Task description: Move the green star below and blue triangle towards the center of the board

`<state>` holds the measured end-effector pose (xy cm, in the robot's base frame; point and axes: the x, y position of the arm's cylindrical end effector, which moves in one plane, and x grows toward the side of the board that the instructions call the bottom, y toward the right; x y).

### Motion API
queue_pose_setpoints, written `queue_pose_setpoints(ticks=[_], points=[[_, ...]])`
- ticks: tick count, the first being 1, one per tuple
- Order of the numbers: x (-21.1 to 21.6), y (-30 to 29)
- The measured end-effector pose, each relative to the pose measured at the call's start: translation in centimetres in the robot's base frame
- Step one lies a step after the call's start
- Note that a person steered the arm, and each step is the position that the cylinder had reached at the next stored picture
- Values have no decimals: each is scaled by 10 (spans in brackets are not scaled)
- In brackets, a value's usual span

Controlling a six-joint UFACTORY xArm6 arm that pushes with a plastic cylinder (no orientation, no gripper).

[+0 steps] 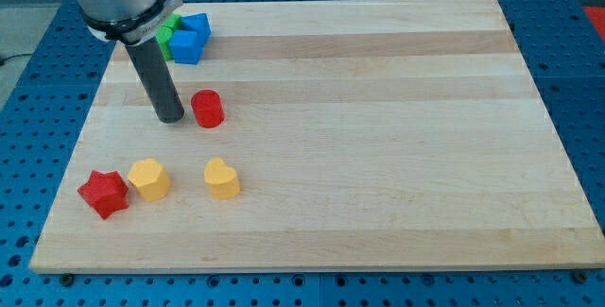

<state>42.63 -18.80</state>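
Claw-less dark rod: my tip (pixel 170 116) rests beside the red cylinder (pixel 207 109).

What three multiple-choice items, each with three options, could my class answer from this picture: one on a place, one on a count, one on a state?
1. Where is my tip relative to the red cylinder?
A. Just to its left in the view
B. Far to its right
C. On top of it

2. How many yellow blocks lie on the board?
A. One
B. Two
C. Four

3. How do the green block and blue blocks lie?
A. Spread across the board's centre
B. Bunched at the view's top left
C. Off the board

Answers: 1 A, the rod ends close beside the cylinder's left. 2 B, two yellow blocks sit near the red star. 3 B, they cluster behind the rod.
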Motion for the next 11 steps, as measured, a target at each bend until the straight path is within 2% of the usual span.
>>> queue_pose_setpoints(ticks=[1,2,4,5,6,7,8,9,10,11], points=[[-8,-11],[-11,-58],[-179,-76],[-220,-69],[-197,-17],[-145,32],[-135,85],[-166,109],[-202,55],[-189,-22]])
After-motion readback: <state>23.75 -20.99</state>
